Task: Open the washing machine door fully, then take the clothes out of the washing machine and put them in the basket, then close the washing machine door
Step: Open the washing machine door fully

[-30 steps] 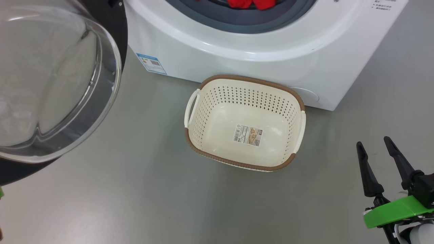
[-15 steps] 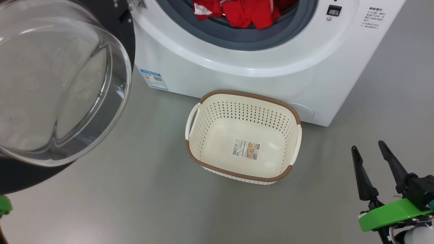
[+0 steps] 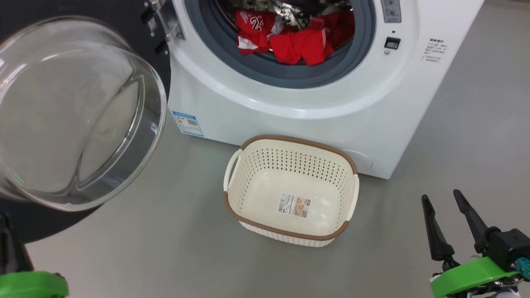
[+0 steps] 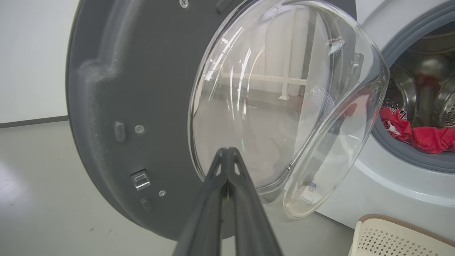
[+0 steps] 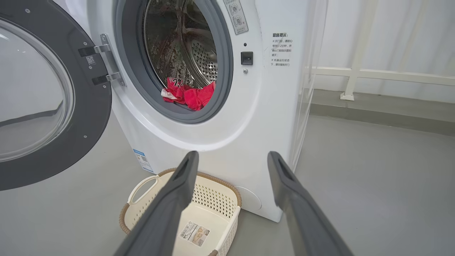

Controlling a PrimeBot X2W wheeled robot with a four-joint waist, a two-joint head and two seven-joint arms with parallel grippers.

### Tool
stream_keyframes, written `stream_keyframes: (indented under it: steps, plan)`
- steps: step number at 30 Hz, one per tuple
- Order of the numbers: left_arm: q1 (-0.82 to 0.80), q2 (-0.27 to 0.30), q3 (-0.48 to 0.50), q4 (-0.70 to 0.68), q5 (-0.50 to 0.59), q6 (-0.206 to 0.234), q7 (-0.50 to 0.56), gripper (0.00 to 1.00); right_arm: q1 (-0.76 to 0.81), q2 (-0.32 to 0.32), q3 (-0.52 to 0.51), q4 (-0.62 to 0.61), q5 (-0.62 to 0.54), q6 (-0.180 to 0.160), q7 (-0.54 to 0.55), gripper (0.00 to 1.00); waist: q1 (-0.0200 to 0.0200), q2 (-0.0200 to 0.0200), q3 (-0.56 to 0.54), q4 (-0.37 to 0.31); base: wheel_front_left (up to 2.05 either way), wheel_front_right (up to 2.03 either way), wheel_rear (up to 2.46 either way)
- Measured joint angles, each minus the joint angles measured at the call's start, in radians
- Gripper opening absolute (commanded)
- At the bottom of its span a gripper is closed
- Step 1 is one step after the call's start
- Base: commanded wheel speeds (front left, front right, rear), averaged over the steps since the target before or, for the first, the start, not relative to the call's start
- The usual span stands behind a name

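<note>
Head: the right gripper (image 3: 440, 195) is spread wide, empty, bare floor (image 3: 393, 256) around; the basket (image 3: 290, 140) sits up-left of it. Left wrist: the left gripper (image 4: 227, 153), pinched tight and empty, faces the washing machine door (image 4: 106, 106), its top cut off. Right wrist: the clothes (image 5: 188, 96) lie beyond the fingers (image 5: 177, 192) in the washing machine (image 5: 249, 124).

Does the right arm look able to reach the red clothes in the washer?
Probably yes: the door is swung wide aside, the clothes lie at the front of the washer's mouth, and nothing stands between them and the open right gripper.
</note>
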Motion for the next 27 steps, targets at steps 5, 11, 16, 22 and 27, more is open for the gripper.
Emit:
stream_keyframes:
  steps: [5, 11, 16, 22, 27]
  plan:
    - [0.092, -0.009, -0.083, -0.071, -0.023, 0.000, 0.000, 1.00, 0.020, 0.008, -0.008, 0.000, 0.001, 0.000, 0.000, 1.00, 0.0000, 0.0000, -0.034, -0.024, 0.00, 0.00, 0.00]
    - [0.154, -0.007, -0.207, -0.131, -0.068, 0.000, 0.000, 1.00, 0.032, 0.016, -0.034, -0.002, 0.001, 0.000, 0.000, 1.00, 0.0000, 0.0000, -0.051, -0.070, 0.00, 0.00, 0.00]
    - [0.170, 0.005, -0.287, -0.155, -0.077, 0.000, 0.000, 1.00, 0.038, 0.024, -0.054, -0.005, 0.001, 0.000, 0.000, 1.00, 0.0000, 0.0000, -0.056, -0.111, 0.00, 0.00, 0.00]
    - [0.194, 0.028, -0.375, -0.199, -0.113, 0.000, 0.000, 1.00, 0.038, 0.025, -0.066, -0.007, 0.006, 0.000, 0.000, 1.00, 0.0000, 0.0000, -0.057, -0.166, 0.00, 0.00, 0.00]
    - [0.197, 0.033, -0.422, -0.232, -0.132, 0.000, 0.000, 1.00, 0.038, 0.029, -0.074, -0.010, 0.006, 0.000, 0.000, 1.00, 0.0000, 0.0000, -0.053, -0.212, 0.00, 0.00, 0.00]
